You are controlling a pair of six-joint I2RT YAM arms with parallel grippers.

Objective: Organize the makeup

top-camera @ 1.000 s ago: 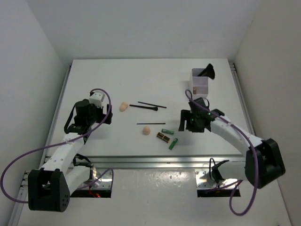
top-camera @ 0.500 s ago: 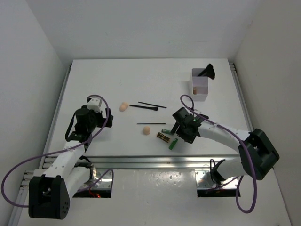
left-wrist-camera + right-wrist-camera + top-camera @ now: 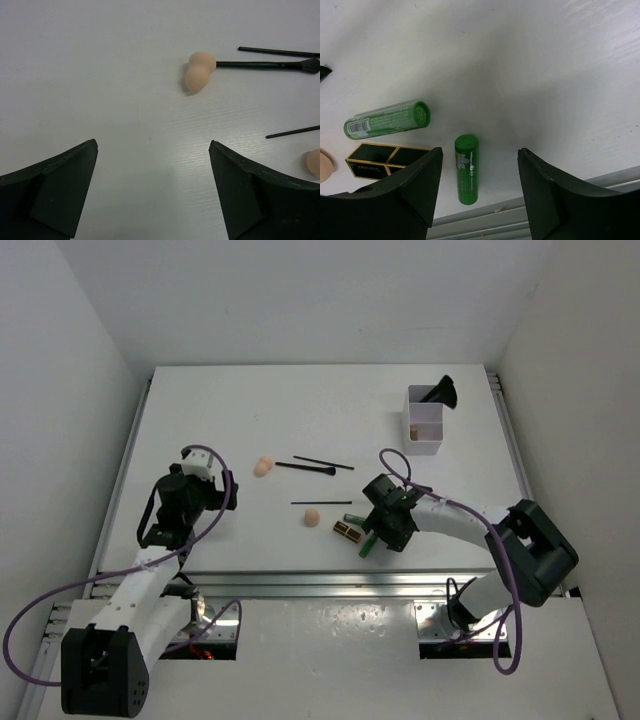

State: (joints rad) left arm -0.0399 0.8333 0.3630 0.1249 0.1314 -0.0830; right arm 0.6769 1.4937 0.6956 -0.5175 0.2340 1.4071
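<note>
My right gripper (image 3: 376, 531) is open and low over the near green tube (image 3: 466, 169), which lies between its fingers close to the left one. The second green tube (image 3: 387, 119) and the black-gold lipstick (image 3: 385, 161) lie just left of it. One peach sponge (image 3: 312, 517) sits beside a thin pencil (image 3: 320, 503). The other sponge (image 3: 199, 72) touches the handle end of a black brush (image 3: 270, 64), with another pencil (image 3: 277, 51) behind. My left gripper (image 3: 153, 143) is open and empty, short of that sponge.
The translucent white two-compartment box (image 3: 425, 436) stands at the back right with a fluffy black brush (image 3: 443, 392) in its far compartment and a small copper item (image 3: 414, 429) in the near one. The table's metal front rail (image 3: 530, 220) lies just in front of the near green tube.
My right gripper has swung a little left and toward the near edge, from beside the green tubes to over them. My left arm has drawn back slightly.
</note>
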